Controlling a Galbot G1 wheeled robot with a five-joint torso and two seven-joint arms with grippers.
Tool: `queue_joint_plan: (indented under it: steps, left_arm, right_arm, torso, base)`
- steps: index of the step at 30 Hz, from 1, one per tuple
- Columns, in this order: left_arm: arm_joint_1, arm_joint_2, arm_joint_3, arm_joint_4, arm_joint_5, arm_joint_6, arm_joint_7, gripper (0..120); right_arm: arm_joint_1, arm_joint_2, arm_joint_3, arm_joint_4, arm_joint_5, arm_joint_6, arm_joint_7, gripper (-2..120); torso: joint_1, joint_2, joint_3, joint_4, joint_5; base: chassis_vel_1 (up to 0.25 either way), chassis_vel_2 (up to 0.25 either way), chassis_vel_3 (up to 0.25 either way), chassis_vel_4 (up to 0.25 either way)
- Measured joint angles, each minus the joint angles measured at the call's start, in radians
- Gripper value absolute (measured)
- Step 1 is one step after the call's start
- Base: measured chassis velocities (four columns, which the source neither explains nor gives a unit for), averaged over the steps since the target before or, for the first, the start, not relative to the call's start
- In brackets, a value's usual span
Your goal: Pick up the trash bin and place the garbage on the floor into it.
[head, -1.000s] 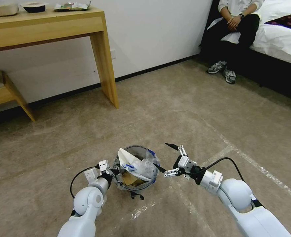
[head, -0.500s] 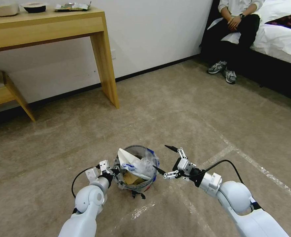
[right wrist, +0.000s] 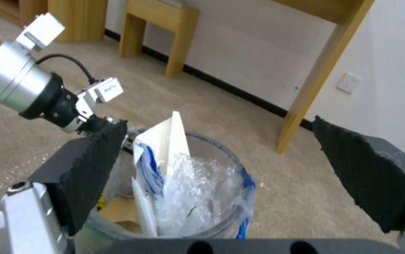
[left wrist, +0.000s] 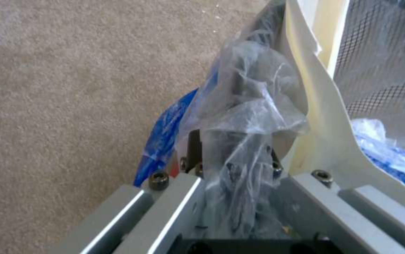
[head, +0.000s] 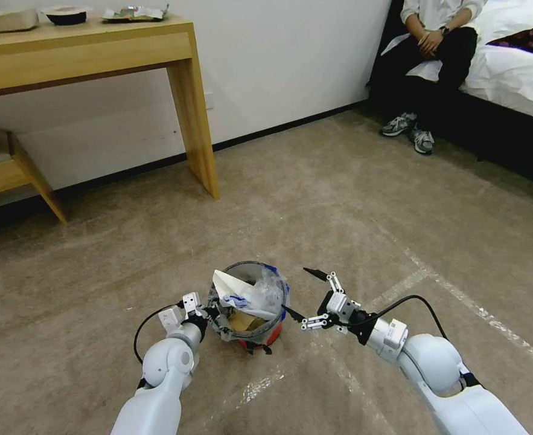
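**Bin gripped at the rim, right tool wide open beside it**

While the bin stands on the floor just before the robot, the left tool is closed on its near-left rim, pinching the clear liner together with the mesh wall. From the left wrist, crinkled plastic bunches between the fingers, with a blue mark of the liner beside them and carpet beyond.

The bin is tilted a little, its red base showing at the lower right. Inside it lie a white slipper standing on edge above the rim, a heap of clear plastic with blue marks, and brown paper lower down. From the right wrist, the slipper rises as a pale point over the liner's plastic.

The right tool hangs just right of the bin, near its rim but apart from it, fingers spread wide and holding nothing. Its black pads frame the bin in its own camera, with the left arm's wrist seen beyond.

White tape lines cross the carpet to the right. A wooden counter stands against the wall at the far left, well apart from the bin, with bowls and a wrapper on top.
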Motion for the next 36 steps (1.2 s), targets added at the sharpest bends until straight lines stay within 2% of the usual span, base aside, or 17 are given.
queue_joint_plan:
  steps: [14, 17, 20, 22, 25, 27, 28, 30, 34, 36]
  left_arm:
    - [0.002, -0.004, 0.000, 0.006, 0.013, -0.005, 0.009, 4]
    - [0.001, -0.004, 0.003, 0.006, 0.016, -0.007, 0.015, 19]
    - [0.001, -0.004, 0.004, 0.005, 0.017, -0.008, 0.016, 26]
    - [0.003, -0.003, 0.008, -0.002, 0.018, -0.009, 0.020, 39]
    - [0.004, -0.003, 0.009, -0.004, 0.018, -0.011, 0.023, 41]
    - [0.006, -0.004, 0.011, -0.007, 0.023, -0.024, 0.034, 53]
    - [0.006, -0.004, 0.011, -0.007, 0.023, -0.024, 0.034, 53]
    - [0.007, -0.004, 0.013, -0.008, 0.025, -0.033, 0.046, 68]
    - [0.007, -0.004, 0.013, -0.009, 0.026, -0.036, 0.054, 76]
    - [0.007, -0.003, 0.015, -0.011, 0.026, -0.037, 0.061, 88]
  right_arm:
    - [-0.002, 0.004, 0.004, -0.008, 0.000, 0.008, -0.002, 100]
    - [-0.004, 0.005, 0.006, -0.010, -0.001, 0.009, -0.002, 100]
    - [-0.005, 0.005, 0.007, -0.011, -0.002, 0.009, -0.002, 100]
    - [-0.006, 0.006, 0.007, -0.014, -0.003, 0.010, -0.002, 100]
    - [-0.006, 0.007, 0.007, -0.016, -0.004, 0.010, -0.002, 100]
    - [-0.005, 0.009, 0.004, -0.024, -0.007, 0.012, -0.003, 100]
    - [-0.005, 0.009, 0.004, -0.024, -0.007, 0.012, -0.003, 100]
    - [-0.004, 0.009, 0.003, -0.027, -0.008, 0.013, -0.004, 100]
    - [-0.004, 0.010, 0.003, -0.031, -0.010, 0.014, -0.006, 100]
    - [-0.005, 0.012, 0.003, -0.033, -0.012, 0.015, -0.007, 100]
  torso:
    - [0.000, 0.000, 0.000, -0.0003, -0.0005]
    - [0.000, -0.001, 0.001, -0.0005, -0.0009]
    - [0.000, -0.001, 0.001, -0.0005, -0.0009]
    - [0.000, -0.001, 0.001, -0.0006, -0.0011]
    - [0.000, -0.001, 0.001, -0.0006, -0.0012]
    - [0.000, -0.001, 0.001, -0.0007, -0.0012]
    - [0.000, -0.001, 0.001, -0.0007, -0.0012]
    - [0.000, -0.001, 0.001, -0.0006, -0.0012]
    - [0.001, -0.001, 0.001, -0.0005, -0.0012]
    - [0.001, -0.001, 0.001, -0.0005, -0.0011]
  base:
    - [0.000, 0.000, 0.000, 0.000]
    - [0.000, 0.000, 0.000, 0.000]
    - [0.000, 0.000, 0.000, 0.000]
    - [0.000, 0.000, 0.000, 0.000]
    - [0.000, 0.000, 0.000, 0.000]
    - [0.000, 0.000, 0.000, 0.000]
    - [0.000, 0.000, 0.000, 0.000]
    - [0.000, 0.000, 0.000, 0.000]
    - [0.000, 0.000, 0.000, 0.000]
    - [0.000, 0.000, 0.000, 0.000]
